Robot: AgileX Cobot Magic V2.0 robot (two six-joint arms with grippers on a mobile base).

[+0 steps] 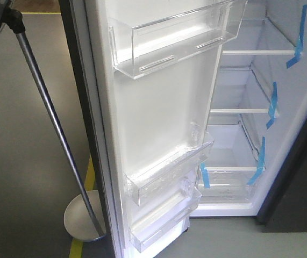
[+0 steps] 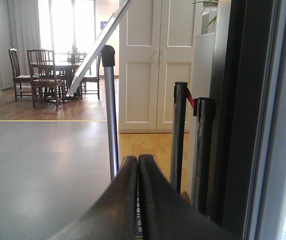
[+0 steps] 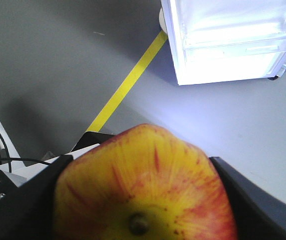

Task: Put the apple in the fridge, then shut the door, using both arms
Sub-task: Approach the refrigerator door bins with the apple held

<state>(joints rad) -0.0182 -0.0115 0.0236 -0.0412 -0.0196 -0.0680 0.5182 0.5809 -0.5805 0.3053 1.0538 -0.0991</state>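
My right gripper (image 3: pixel 143 212) is clamped on the apple (image 3: pixel 148 165), black pads squeezed against both sides. The fruit is smooth and waxy, yellow-orange with red streaks, with its dimple facing the wrist camera. It hangs over the matte grey floor (image 3: pixel 47 60), not inside anything yet. A yellow line (image 3: pixel 127 85) runs diagonally across the floor below it. Past that is the bottom of the door (image 3: pixel 223 65), glowing white.

The left gripper (image 2: pixel 137 165) has its two curved black fingers (image 2: pixel 122 200) pressed flat together with nothing between them. Just beyond stands a shiny metal pole (image 2: pixel 111 115) with a black cap, and two darker posts (image 2: pixel 179 135) are beside it. A panelled white cupboard (image 2: pixel 153 65) stands on wood flooring further back.

From the front camera the door is swung wide open. Its white liner carries clear, boxy plastic bins (image 1: pixel 175 37), one up high and two stacked low. To its right the fridge (image 1: pixel 234 140) shows a white cavity. Its thin glass shelves (image 1: pixel 255 52) have strips of blue tape (image 1: pixel 299 37) at their ends. The slanted pole ends in a round base (image 1: pixel 80 215) by the door's outer edge.
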